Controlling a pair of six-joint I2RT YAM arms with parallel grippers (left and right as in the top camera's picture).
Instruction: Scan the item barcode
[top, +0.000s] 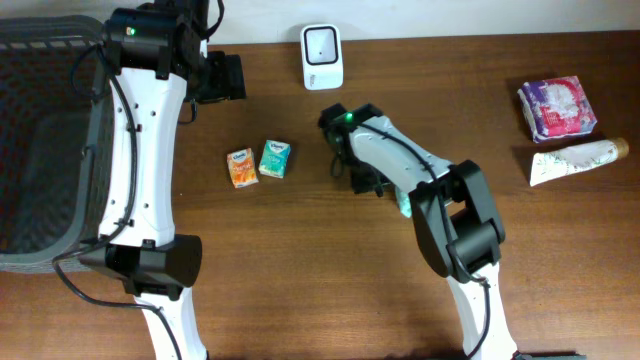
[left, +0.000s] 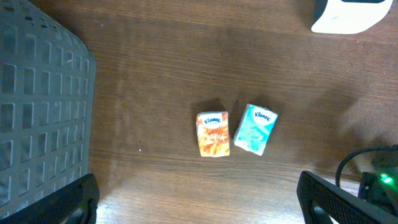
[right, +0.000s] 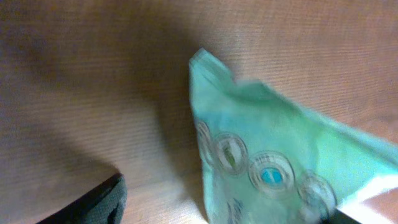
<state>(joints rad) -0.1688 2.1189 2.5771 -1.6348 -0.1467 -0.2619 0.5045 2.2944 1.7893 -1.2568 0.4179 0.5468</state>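
Observation:
A mint-green packet (right: 273, 155) printed with round symbols lies on the wooden table and fills the lower right of the right wrist view. My right gripper (right: 217, 208) stands over it with the jaws apart. The left finger (right: 93, 202) is clear of the packet, and only a sliver of the right finger shows at the packet's far side. From overhead, just an edge of the packet (top: 404, 203) shows beside the right gripper (top: 362, 178). The white barcode scanner (top: 322, 57) stands at the table's back. My left gripper (top: 225, 77) hangs open and holds nothing.
An orange Kleenex pack (top: 241, 167) and a teal Kleenex pack (top: 274, 159) lie side by side left of centre. A grey basket (top: 40, 150) sits at the left edge. A pink-purple pack (top: 556, 107) and a white tube (top: 575, 160) lie at the right.

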